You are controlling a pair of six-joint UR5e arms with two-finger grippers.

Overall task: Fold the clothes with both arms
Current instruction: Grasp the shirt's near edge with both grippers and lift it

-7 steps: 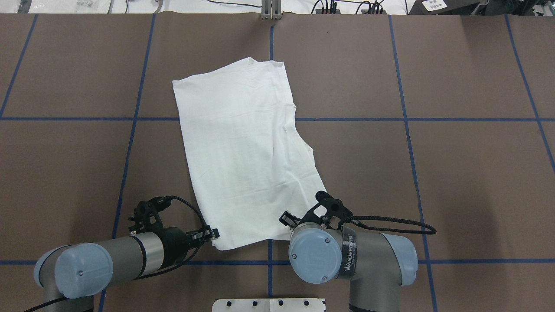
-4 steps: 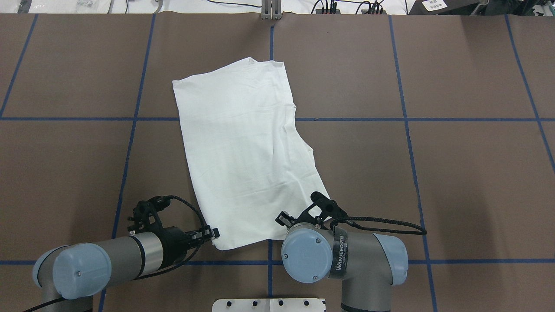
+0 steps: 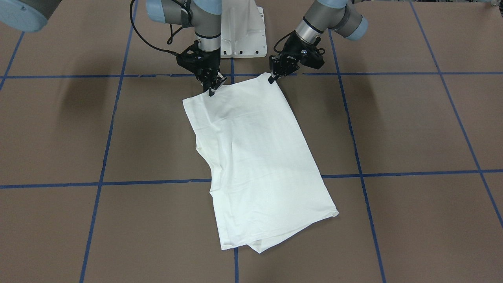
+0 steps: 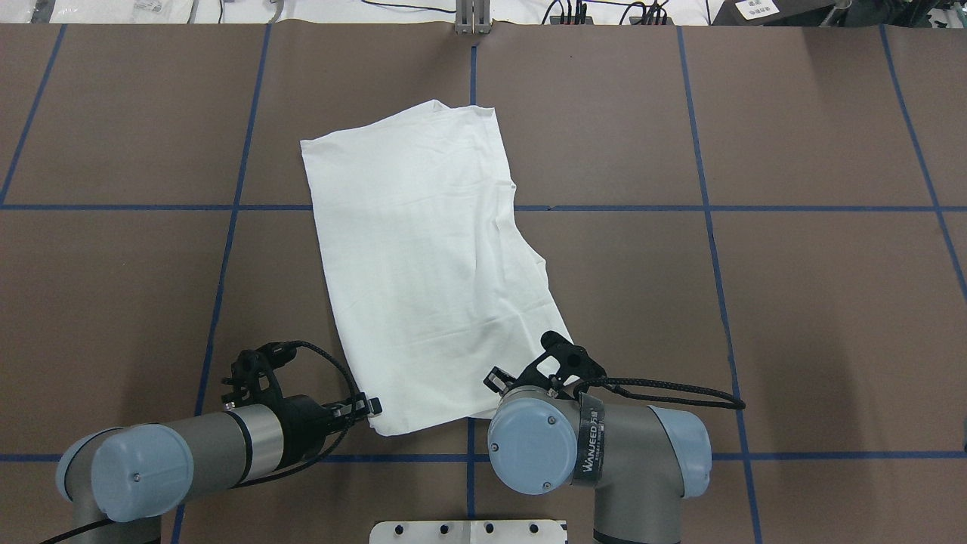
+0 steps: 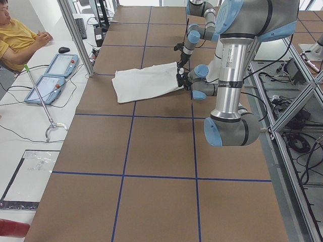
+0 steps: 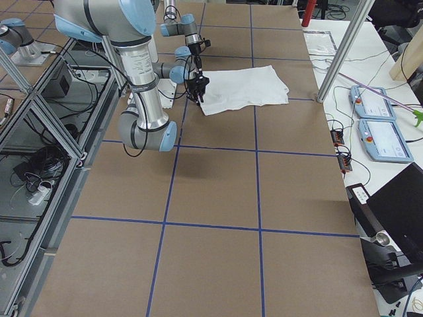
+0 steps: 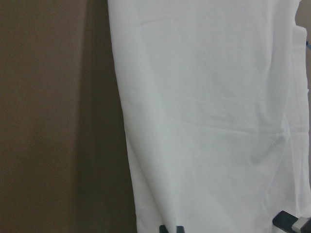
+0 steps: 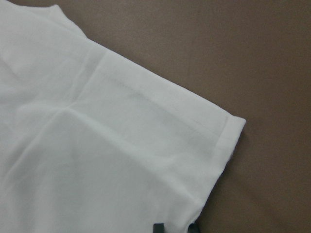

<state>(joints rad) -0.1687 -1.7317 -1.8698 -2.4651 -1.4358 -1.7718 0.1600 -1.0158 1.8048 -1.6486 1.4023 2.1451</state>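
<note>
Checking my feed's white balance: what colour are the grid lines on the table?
Blue grid lines on a brown table; clearest in the overhead view.

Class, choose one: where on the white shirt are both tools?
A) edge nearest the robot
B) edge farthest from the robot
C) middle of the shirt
A: the left tool and right tool both meet the shirt at its edge nearest the robot.
</note>
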